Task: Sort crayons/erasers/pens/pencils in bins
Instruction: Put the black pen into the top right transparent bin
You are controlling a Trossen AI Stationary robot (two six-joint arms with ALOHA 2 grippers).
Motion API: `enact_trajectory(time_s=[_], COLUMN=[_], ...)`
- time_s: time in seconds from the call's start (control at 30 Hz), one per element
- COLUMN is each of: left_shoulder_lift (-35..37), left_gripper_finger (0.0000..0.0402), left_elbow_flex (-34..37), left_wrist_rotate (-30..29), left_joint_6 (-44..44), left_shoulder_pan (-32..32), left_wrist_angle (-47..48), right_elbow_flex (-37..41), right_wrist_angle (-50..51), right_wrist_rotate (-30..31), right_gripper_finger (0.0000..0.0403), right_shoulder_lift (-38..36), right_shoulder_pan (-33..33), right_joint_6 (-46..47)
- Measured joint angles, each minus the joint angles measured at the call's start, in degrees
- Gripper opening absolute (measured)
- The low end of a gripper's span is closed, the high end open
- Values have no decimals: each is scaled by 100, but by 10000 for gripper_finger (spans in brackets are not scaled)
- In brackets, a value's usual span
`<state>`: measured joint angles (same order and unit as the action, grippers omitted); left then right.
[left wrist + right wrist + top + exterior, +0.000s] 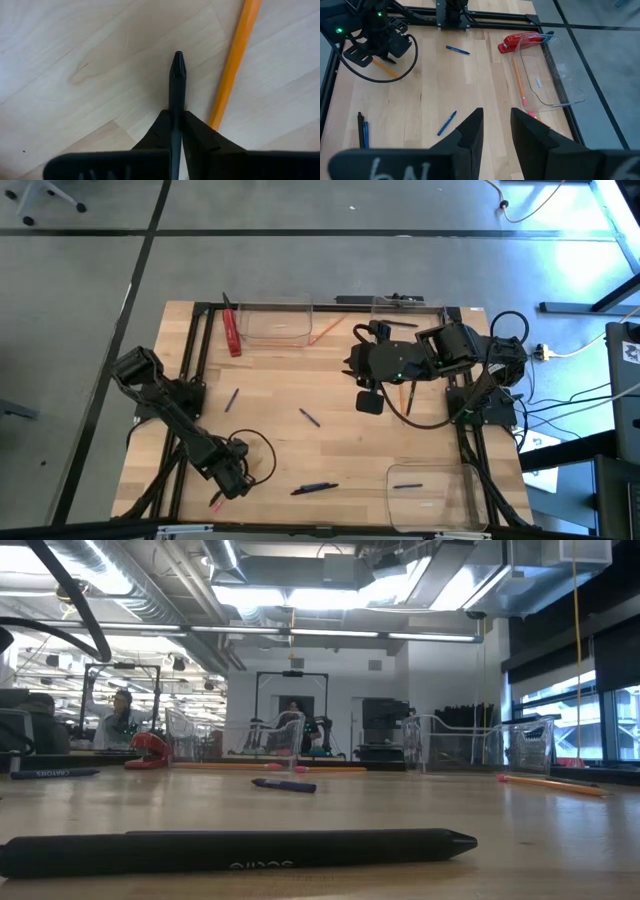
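Overhead, ducts [130,580] span above wooden table [330,390].

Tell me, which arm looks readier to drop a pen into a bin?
The left arm. The left fingers are shut on a pen, which only needs carrying to a bin. The right fingers hang open, holding nothing.

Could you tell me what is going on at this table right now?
The robot is sorting stationery. The left end effector is shut on a dark pen beside an orange pencil. The right end effector hovers open over the middle of the table. Another pen lies in a bin; several loose pens remain on the wood.
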<state>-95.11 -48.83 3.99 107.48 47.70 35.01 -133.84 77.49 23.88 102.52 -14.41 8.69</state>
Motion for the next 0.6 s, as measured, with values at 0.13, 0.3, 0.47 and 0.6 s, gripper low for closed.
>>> enact_trajectory(time_s=[0.13, 0.3, 0.47, 0.6], left_shoulder_lift=[-2, 134, 399, 614], left_gripper_finger=[7, 4, 4, 3], left_elbow_flex=[1, 20, 47, 38], left_wrist_rotate=[-7, -14, -238, -237], left_joint_6=[4, 2, 2, -2], left_shoulder_pan=[0, -4, -7, -36], left_wrist_angle=[15, -3, 175, 470], right_elbow_flex=[0, 0, 0, 2], right_wrist_angle=[0, 2, 4, 9], right_wrist_rotate=[0, -2, -2, -4], right_gripper_finger=[100, 100, 100, 100], right_shoulder_lift=[0, 0, 0, 0], right_shoulder_pan=[0, 0, -2, -2], right_joint_6=[0, 0, 0, -17])
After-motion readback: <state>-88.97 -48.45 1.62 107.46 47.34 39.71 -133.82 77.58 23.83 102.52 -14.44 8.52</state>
